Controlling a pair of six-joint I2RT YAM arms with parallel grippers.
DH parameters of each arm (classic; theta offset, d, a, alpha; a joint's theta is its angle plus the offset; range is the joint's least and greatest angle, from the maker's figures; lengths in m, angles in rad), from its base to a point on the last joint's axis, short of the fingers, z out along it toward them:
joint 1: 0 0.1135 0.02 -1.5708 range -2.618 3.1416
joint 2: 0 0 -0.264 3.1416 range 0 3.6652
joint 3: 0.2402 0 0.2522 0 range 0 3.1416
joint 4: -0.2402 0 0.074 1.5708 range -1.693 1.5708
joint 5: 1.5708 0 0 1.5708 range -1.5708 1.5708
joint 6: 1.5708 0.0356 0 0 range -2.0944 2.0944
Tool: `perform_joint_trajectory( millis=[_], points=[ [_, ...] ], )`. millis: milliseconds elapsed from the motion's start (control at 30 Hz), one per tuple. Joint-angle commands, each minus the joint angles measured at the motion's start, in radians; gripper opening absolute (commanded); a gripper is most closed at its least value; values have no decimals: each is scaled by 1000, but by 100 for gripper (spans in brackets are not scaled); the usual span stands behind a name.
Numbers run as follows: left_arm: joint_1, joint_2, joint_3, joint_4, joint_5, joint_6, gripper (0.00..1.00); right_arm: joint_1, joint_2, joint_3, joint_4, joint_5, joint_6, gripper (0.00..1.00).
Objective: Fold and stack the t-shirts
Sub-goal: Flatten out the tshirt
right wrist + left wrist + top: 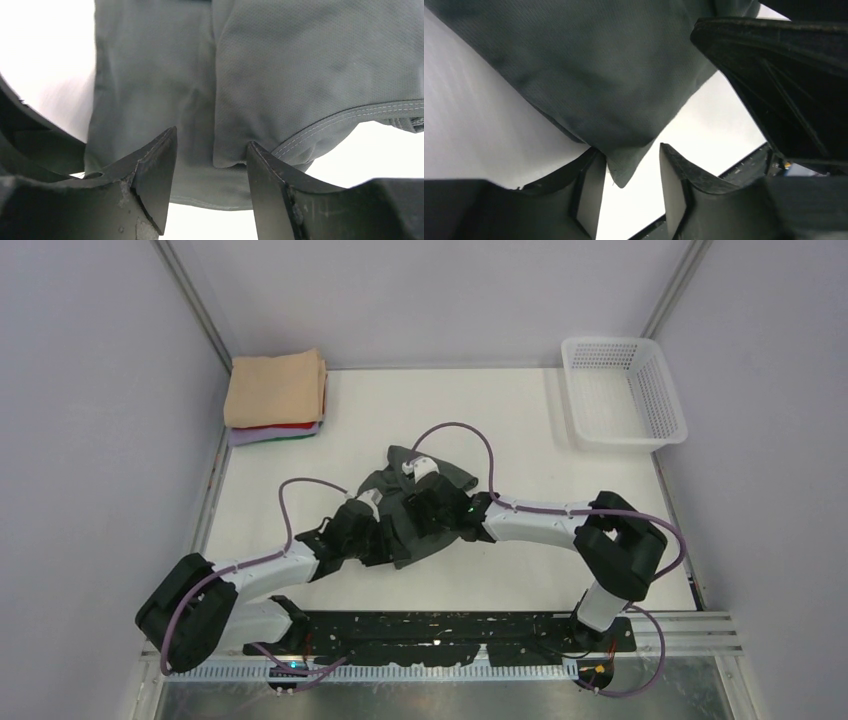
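A dark charcoal-grey t-shirt [408,502] lies crumpled on the white table's middle. A folded stack sits at the back left: a peach-tan shirt [274,387] on top, red [290,428] and pale lavender [262,437] edges below. My left gripper [372,525] is open at the shirt's left side; in the left wrist view a pointed corner of the grey cloth [626,167] hangs between its spread fingers [591,192]. My right gripper [425,508] is open over the shirt's middle; in the right wrist view a cloth fold and hem [225,155] lie between its fingers [155,165].
A white plastic mesh basket [622,392] stands at the back right. Grey walls enclose the table on three sides. The black base plate [440,635] runs along the near edge. The right arm's black body [784,85] shows close in the left wrist view.
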Motion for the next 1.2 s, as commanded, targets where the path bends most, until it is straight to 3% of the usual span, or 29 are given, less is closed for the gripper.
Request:
perform_joint_trajectory(
  millis=[0, 67, 233, 300, 400, 567, 867, 1000, 1167],
  points=[
    [-13, 20, 39, -5, -101, 13, 43, 3, 31, 54, 13, 97, 28, 58],
    [-20, 25, 41, -13, -123, 17, 39, 3, 40, 54, 4, 122, 38, 56],
    [-22, 43, 53, -14, -146, 30, 15, 3, 58, 51, -12, 197, 62, 49],
    [-23, 39, 60, -45, -161, 34, 0, 3, 65, 48, -18, 228, 71, 34],
    [-22, 14, 65, -72, -176, 44, 0, 3, 65, 48, -26, 279, 75, 22],
    [-22, -79, 94, -195, -316, 77, 0, 1, 5, 56, -52, 420, 76, 6],
    [-13, -386, 222, -463, -704, 181, 0, -104, -215, 43, -49, 589, -16, 5],
    [-6, -495, 350, -518, -839, 272, 0, -155, -356, 61, -19, 593, -116, 5],
    [-4, -623, 453, -480, -893, 385, 0, -171, -558, 71, 43, 501, -239, 5]
  ],
)
